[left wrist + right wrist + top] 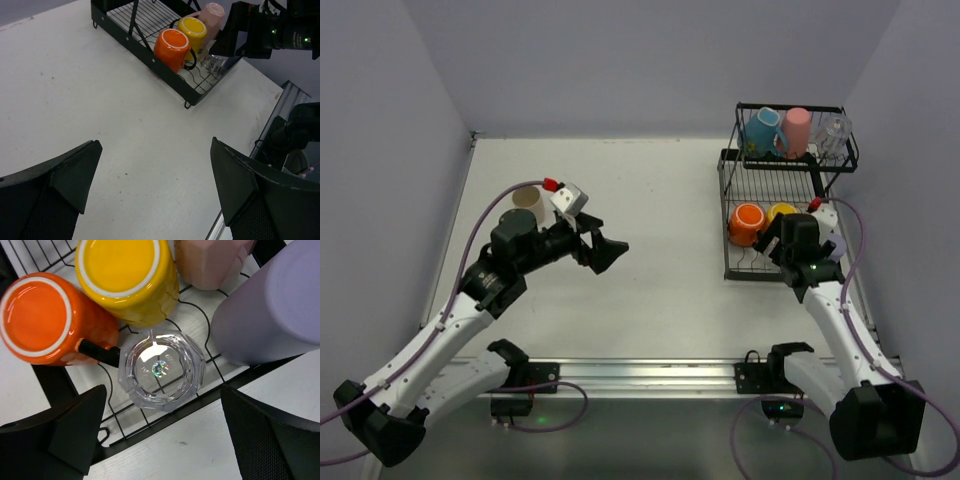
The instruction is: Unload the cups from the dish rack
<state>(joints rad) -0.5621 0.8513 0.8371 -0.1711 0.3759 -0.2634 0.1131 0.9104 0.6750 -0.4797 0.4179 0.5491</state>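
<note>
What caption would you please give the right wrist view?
Open right end effector over clear cup beside orange mug and yellow mug.

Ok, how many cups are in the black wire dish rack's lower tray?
5: glossy orange mug leftmost, yellow cup beside it, salmon-pink cup behind, lavender cup rightmost, clear faceted glass nearest. Upper shelf may hide more.

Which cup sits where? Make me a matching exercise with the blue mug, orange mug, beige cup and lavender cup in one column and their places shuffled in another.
Things
1. blue mug
2. orange mug
3. beige cup
4. lavender cup

Places
A. on the table, beside the left arm
B. dish rack, upper shelf
C. lower tray, left end in the top view
D. lower tray, right end in the top view

Pairs: 1-B, 2-C, 3-A, 4-D
</note>
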